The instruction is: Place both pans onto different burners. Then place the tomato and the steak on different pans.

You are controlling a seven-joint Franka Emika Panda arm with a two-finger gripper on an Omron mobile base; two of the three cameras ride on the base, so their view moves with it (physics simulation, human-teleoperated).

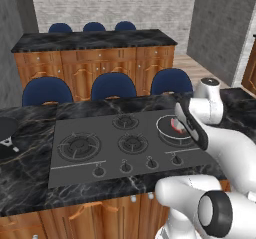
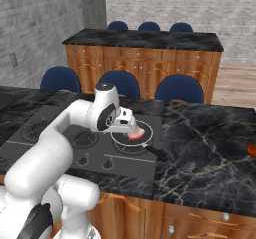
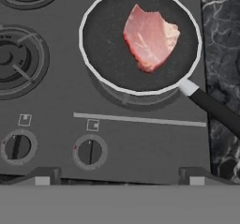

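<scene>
The deeper dark-grey pan [image 3: 105, 45] with a silvery rim sits on the cooktop's large right burner, its black handle [image 3: 216, 111] pointing toward the counter. The pinkish steak [image 3: 150, 36] lies flat inside it. My gripper [image 3: 119, 177] hovers above the pan's near side, open with nothing between its fingertips [image 3: 42, 177]. The black skillet [image 1: 6, 127] rests on the counter left of the cooktop, at the picture's edge. The tomato [image 2: 251, 149] lies far right on the counter. The large left burner [image 1: 79, 145] is bare.
The dark grey cooktop [image 1: 75, 175] has a row of black knobs [image 1: 126, 167] along its front. Blue chairs [image 1: 114, 85] stand behind the marble counter [image 2: 210, 133], and a second counter with wooden cabinets lies beyond. My white arm reaches over the cooktop's right side.
</scene>
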